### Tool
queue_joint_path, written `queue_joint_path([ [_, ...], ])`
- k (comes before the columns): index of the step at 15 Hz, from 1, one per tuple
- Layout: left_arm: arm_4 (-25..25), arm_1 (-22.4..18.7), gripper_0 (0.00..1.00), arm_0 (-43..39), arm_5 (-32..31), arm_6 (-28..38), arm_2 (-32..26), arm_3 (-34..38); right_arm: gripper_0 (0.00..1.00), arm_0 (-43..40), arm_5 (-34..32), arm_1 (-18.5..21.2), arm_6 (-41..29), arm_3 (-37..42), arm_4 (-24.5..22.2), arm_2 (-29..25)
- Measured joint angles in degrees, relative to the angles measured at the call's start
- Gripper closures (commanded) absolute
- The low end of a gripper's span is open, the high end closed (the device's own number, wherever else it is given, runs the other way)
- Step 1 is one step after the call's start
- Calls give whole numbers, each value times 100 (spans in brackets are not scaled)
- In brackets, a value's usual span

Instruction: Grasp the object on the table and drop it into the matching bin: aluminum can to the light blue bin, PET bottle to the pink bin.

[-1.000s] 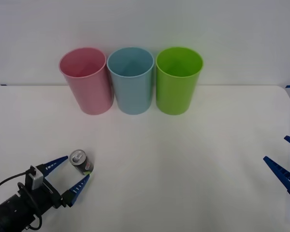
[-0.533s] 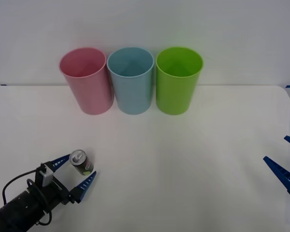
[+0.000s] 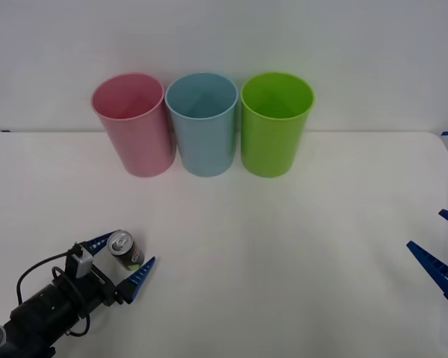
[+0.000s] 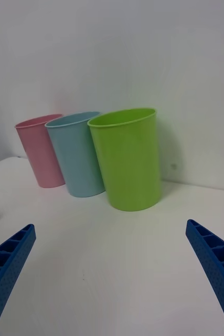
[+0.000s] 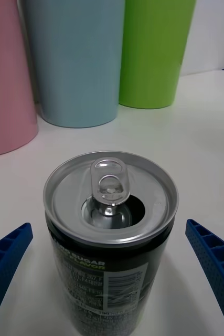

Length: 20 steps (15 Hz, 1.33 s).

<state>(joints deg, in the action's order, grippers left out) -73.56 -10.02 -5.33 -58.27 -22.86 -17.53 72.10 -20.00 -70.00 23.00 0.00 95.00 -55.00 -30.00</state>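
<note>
A small dark aluminum can (image 3: 126,250) (image 5: 110,239) with an opened silver pull-tab top stands upright on the white table (image 3: 284,246), front left. My left gripper (image 3: 124,257) (image 5: 112,278) is open, its blue fingers on either side of the can with gaps showing. At the back stand the pink bin (image 3: 132,123) (image 5: 4,79) and, right of it, the light blue bin (image 3: 202,122) (image 5: 75,58) (image 4: 77,155). My right gripper (image 3: 442,250) (image 4: 112,273) rests open at the table's right edge, nothing between its fingers.
A lime green bin (image 3: 275,121) (image 4: 128,157) (image 5: 153,50) stands right of the light blue one, all three in a tight row against the white wall. The pink bin (image 4: 40,151) is the farthest from my right arm.
My left gripper has slid forward toward the bins, so its open fingers now straddle the can. The can and the right arm have stayed put.
</note>
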Motion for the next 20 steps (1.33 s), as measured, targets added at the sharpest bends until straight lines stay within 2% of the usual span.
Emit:
queue_joint_path([
  [6, -45, 0, 0, 50, 50, 9, 80, -12, 0, 0, 0, 0, 0, 0, 0, 0],
  [7, -45, 0, 4, 53, 58, 9, 82, -12, 0, 0, 0, 0, 0, 0, 0, 0],
  [8, -45, 0, 43, 56, 65, 9, 82, -12, 0, 0, 0, 0, 0, 0, 0, 0],
  [9, -45, 0, 71, 52, 65, 7, 83, -12, 0, 0, 0, 0, 0, 0, 0, 0],
  [10, -45, 0, 86, 53, 71, -3, 83, -12, 0, 0, 0, 0, 0, 0, 0, 0],
  [11, -45, 0, 95, 57, 83, -20, 83, -12, 0, 0, 0, 0, 0, 0, 0, 0],
  [13, -45, 0, 100, 58, 96, -60, 83, -12, 0, 0, 0, 0, 0, 0, 0, 0],
  [20, -35, -5, 100, 40, 48, -37, -8, -8, 0, 0, 0, 0, 0, 0, 0, 0],
])
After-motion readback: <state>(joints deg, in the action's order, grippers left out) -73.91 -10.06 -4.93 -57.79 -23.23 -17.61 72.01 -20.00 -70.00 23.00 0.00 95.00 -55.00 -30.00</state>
